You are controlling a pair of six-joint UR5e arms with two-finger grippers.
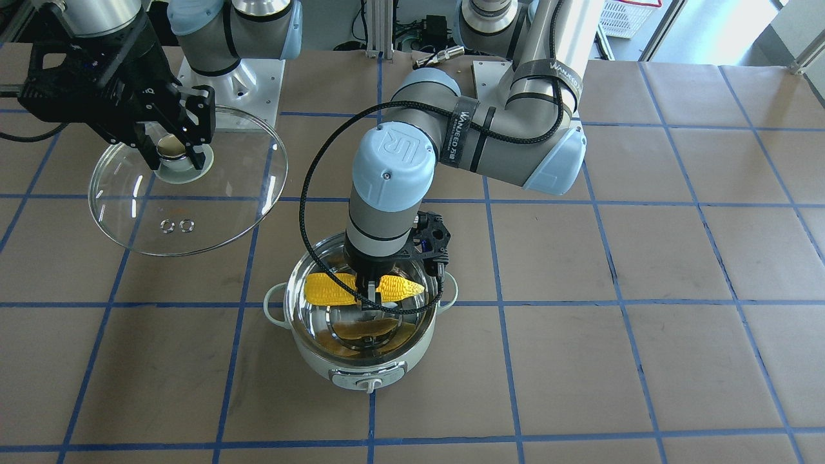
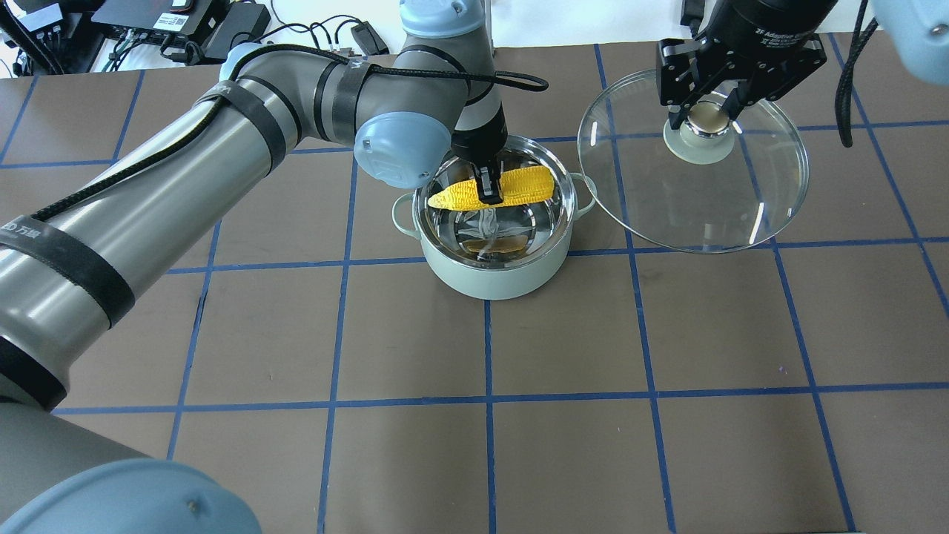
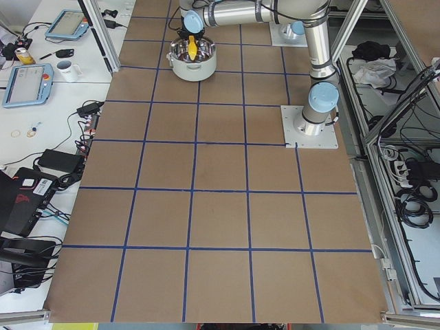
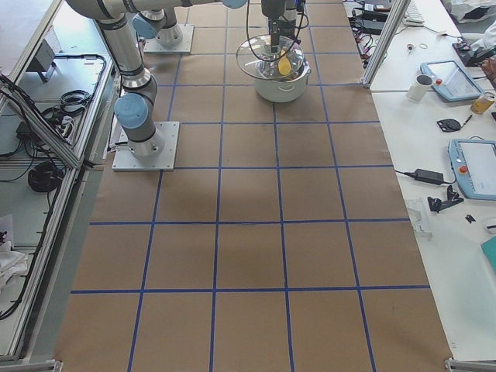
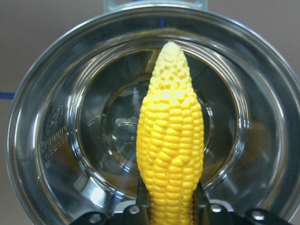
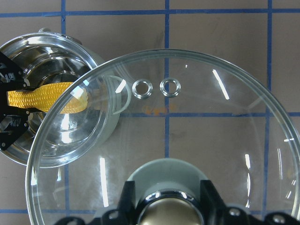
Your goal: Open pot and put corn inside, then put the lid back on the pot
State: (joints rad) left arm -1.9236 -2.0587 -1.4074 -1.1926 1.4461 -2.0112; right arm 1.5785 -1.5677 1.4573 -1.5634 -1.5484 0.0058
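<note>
Where the left arm (image 2: 170, 200) comes in: we see it enter the overhead view at 8 o'clock and bend down over the pot (image 2: 493, 280), which stands toward 12 o'clock of the table's (image 2: 415, 356) middle.
Left gripper (image 2: 489, 194): its fingers point straight down and pinch the corn (image 2: 528, 185) around mid-length.
Corn: we find it held level across the 12 o'clock half of the pot's opening, pale tip toward 9 o'clock. It hangs clear of the steel floor, where its yellow reflection shows. We cannot tell whether it sits below the rim.
Pot: uncovered and upright over a crossing of blue tape lines (image 2: 487, 348), with its loop handles at 9 and 3 o'clock.
Lid (image 2: 712, 204): we see it at 3 o'clock of the pot, held off the table, dome side up. Its 8 o'clock edge overlaps the pot's nearer handle in the overhead view. In the right wrist view, part of the pot and one end of the corn show through the glass.
Vent rings (image 6: 142, 87): two, side by side near the lid's edge.
Knob (image 1: 171, 147): beige-gold, on a pale green base at the lid's centre.
Right gripper (image 2: 706, 117): reaching in from 1 o'clock, its fingers clamp the knob from both sides and carry the lid.
</note>
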